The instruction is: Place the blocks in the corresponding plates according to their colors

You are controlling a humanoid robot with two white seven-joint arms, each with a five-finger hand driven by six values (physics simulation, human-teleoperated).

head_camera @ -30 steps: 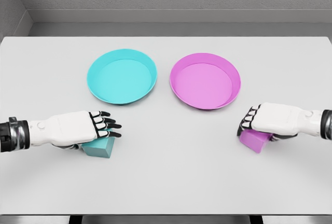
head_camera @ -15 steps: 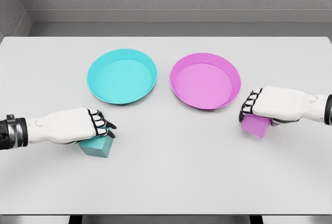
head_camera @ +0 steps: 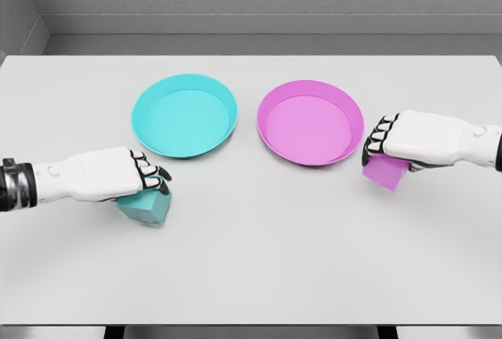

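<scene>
Two blocks are held, none placed yet. The teal block [head_camera: 147,206] is gripped by the left hand [head_camera: 110,176], the pink block [head_camera: 385,172] by the right hand [head_camera: 420,141], fingers curled. The teal plate [head_camera: 141,129] and pink plate [head_camera: 267,136] are empty.

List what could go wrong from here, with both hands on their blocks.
1. The left hand covers only the top of the cyan block; a shallow grip may let it slip in transit.
2. The pink block sits tilted under the right hand, so it may twist or drop.
3. That block lies close beside the pink plate; a low carry might clip its rim.
</scene>
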